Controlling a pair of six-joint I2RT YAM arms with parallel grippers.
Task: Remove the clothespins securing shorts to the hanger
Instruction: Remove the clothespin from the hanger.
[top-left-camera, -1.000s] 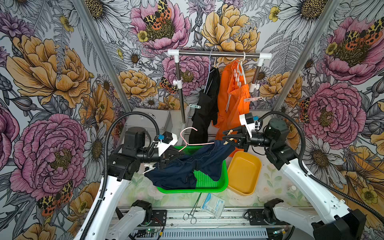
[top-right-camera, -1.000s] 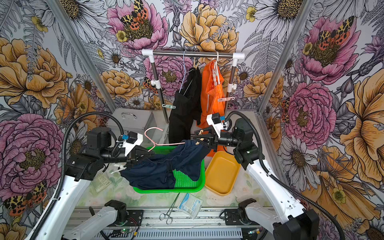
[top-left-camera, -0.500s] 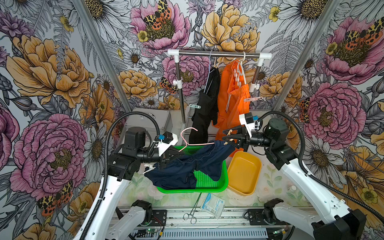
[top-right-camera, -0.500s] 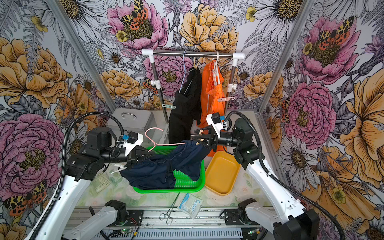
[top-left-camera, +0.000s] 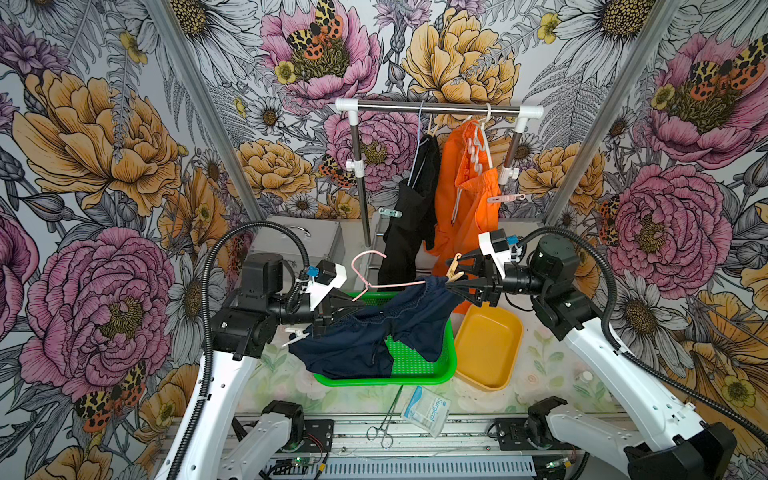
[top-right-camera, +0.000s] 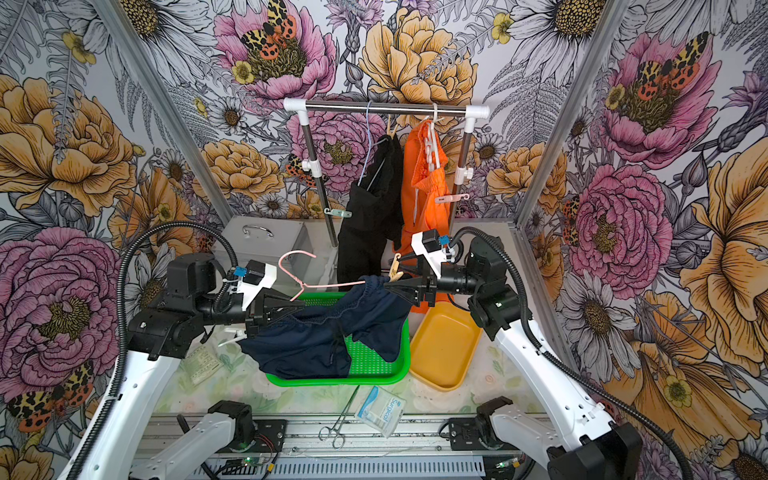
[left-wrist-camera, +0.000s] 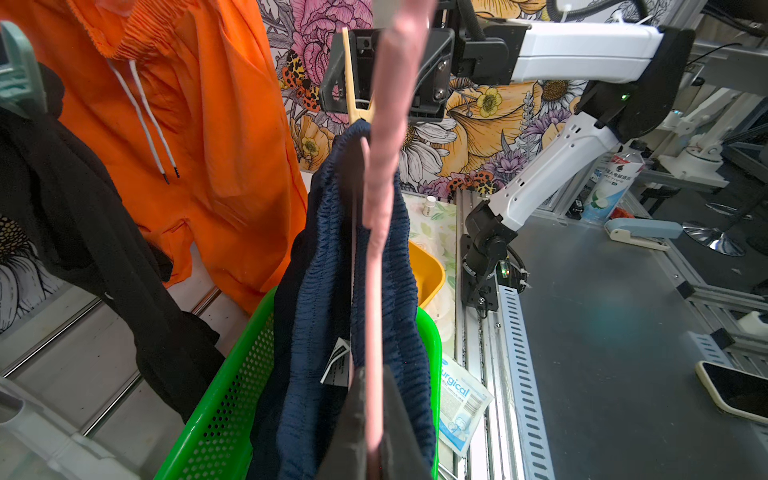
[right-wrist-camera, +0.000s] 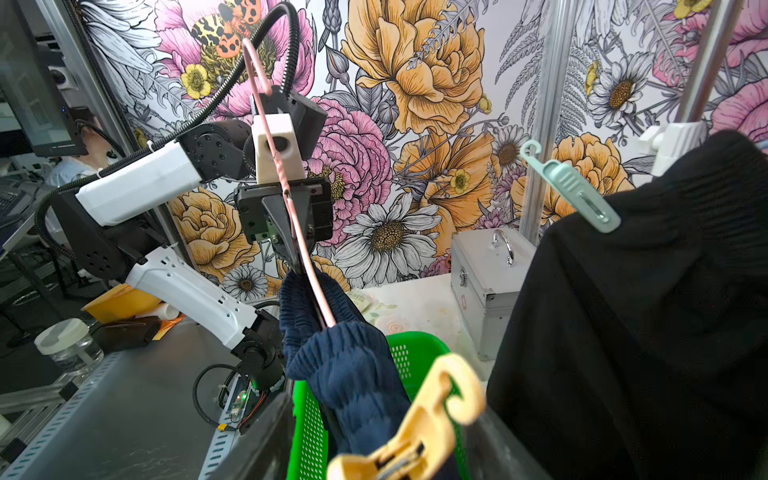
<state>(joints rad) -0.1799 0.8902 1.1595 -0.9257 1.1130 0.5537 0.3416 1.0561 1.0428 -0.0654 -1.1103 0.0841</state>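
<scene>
Navy shorts (top-left-camera: 365, 332) hang from a pink hanger (top-left-camera: 374, 282) over the green basket. My left gripper (top-left-camera: 361, 303) is shut on the hanger's wire (left-wrist-camera: 386, 166). A pale yellow clothespin (top-left-camera: 454, 268) pins the waistband at the hanger's right end. My right gripper (top-left-camera: 449, 274) is open with that clothespin (right-wrist-camera: 415, 428) between its fingers. A white clothespin (top-left-camera: 295, 336) sticks out at the shorts' left end. On the rail, black shorts (top-left-camera: 415, 216) carry a teal clothespin (top-left-camera: 390, 213) and orange shorts (top-left-camera: 469, 208) a pink clothespin (top-left-camera: 505, 198).
The green basket (top-left-camera: 415, 374) sits mid-table with a yellow tray (top-left-camera: 488, 349) to its right. Steel forceps (top-left-camera: 384, 424) and a surgical packet (top-left-camera: 426, 411) lie at the front edge. A metal box (top-left-camera: 299, 241) stands at the back left, beside the rail's post (top-left-camera: 361, 199).
My right gripper's jaws have spread apart around the yellow clothespin. The left gripper and the hanger have shifted slightly to the left.
</scene>
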